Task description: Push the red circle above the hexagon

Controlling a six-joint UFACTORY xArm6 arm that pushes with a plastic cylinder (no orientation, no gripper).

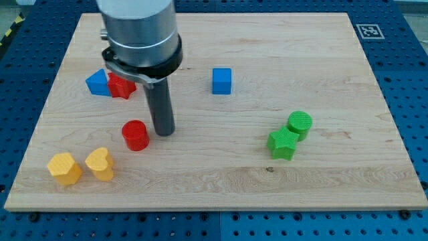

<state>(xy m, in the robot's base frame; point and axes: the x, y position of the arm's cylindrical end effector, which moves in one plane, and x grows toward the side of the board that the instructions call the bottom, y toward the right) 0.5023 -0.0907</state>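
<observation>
The red circle [136, 134] lies on the wooden board [221, 181], left of centre. The yellow hexagon [64, 168] sits near the board's bottom left corner, down and to the left of the red circle. My tip [164, 132] rests on the board just to the right of the red circle, very close to it or touching its right side. The dark rod rises from there to the grey arm at the view's top.
A yellow heart [100, 164] lies right of the hexagon. A blue triangle [97, 82] and a red star [121, 86] touch at the upper left. A blue cube [222, 81] sits near the top centre. A green circle [299, 124] and green star [283, 144] sit at right.
</observation>
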